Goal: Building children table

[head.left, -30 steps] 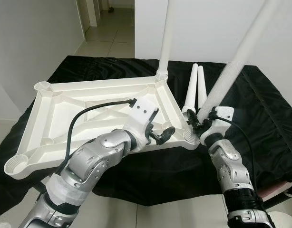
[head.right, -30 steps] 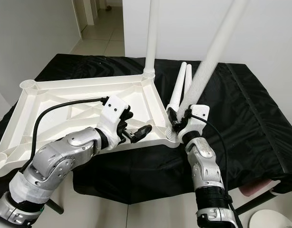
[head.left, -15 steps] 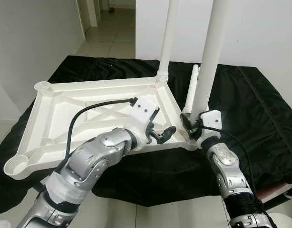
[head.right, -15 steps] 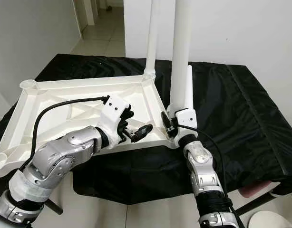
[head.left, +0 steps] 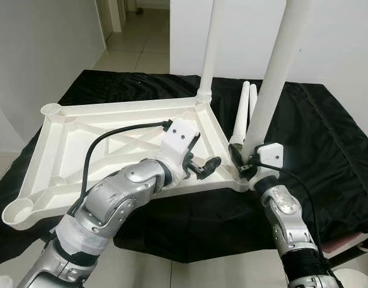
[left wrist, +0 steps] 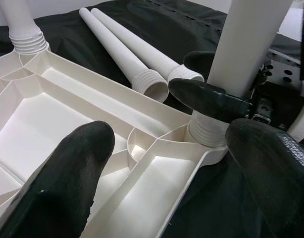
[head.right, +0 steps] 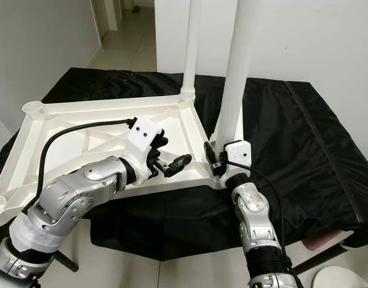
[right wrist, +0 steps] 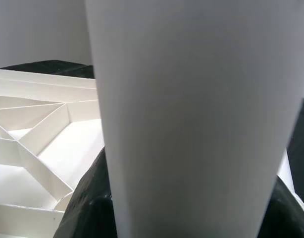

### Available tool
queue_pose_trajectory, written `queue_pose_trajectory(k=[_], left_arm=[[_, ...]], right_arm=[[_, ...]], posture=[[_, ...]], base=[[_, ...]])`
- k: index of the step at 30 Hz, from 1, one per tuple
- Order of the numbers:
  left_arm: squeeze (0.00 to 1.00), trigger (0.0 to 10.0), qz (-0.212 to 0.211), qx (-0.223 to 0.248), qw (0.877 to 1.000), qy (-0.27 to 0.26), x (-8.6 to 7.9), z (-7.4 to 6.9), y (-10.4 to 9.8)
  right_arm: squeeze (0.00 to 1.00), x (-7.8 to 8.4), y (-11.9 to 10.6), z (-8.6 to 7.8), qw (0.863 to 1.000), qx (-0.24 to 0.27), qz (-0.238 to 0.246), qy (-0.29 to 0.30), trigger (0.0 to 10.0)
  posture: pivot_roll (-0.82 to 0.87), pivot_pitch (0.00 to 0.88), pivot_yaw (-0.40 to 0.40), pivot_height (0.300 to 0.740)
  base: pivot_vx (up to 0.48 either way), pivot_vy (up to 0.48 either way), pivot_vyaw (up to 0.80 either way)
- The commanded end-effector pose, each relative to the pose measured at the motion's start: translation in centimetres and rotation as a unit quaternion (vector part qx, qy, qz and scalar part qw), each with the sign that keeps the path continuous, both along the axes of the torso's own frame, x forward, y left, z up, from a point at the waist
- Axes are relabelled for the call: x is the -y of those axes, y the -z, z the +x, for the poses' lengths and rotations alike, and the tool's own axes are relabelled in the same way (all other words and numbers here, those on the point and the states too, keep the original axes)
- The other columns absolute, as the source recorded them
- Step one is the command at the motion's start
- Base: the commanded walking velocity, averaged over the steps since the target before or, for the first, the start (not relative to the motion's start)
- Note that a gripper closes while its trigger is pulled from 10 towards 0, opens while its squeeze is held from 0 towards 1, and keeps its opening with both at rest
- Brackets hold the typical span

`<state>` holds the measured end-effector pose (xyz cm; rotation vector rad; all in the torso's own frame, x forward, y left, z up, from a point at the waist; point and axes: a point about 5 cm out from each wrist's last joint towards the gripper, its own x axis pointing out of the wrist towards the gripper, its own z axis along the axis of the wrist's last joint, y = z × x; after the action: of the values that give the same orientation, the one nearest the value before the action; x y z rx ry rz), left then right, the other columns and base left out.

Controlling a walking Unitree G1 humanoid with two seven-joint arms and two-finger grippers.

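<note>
Tabletop [head.left: 82, 144] lies upside down, ribs up, on a black cloth [head.left: 328, 144]. The right gripper [head.left: 243, 163] has its fingers clamped around a white leg [head.left: 274, 78] just above that leg's threaded end, which sits in the tabletop's near right corner socket, tilted slightly. The left gripper [head.left: 203, 168] hovers over the tabletop's near edge beside that corner, fingers [left wrist: 68, 168] spread, holding nothing. Another leg [head.left: 209, 48] stands in the far right corner. Two spare legs [left wrist: 127, 54] lie on the cloth just beyond the tabletop's right edge.

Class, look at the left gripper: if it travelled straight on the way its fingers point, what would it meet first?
Probably the white leg held by the right gripper, near the tabletop's corner socket; the left gripper points that way, though depth is uncertain.
</note>
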<state>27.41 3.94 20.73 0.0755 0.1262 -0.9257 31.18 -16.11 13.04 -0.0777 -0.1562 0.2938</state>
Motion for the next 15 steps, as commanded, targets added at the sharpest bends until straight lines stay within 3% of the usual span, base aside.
queue_pose_trajectory(k=[1,15], left_arm=[[0.0,10.0,-0.006,0.0,0.996,0.089,0.5,-0.75,-0.39],[0.0,10.0,-0.006,0.002,0.996,0.084,0.4,-0.78,-0.49]], right_arm=[[0.0,-0.46,3.79,-0.57,0.994,-0.106,0.02,-0.006,10.0],[0.0,-0.26,4.48,-0.4,0.99,-0.134,0.051,0.011,10.0]], posture=[[0.02,0.0,0.024,0.74],[0.02,0.004,0.019,0.74]], base=[[0.0,0.0,0.0],[0.0,0.0,0.0]])
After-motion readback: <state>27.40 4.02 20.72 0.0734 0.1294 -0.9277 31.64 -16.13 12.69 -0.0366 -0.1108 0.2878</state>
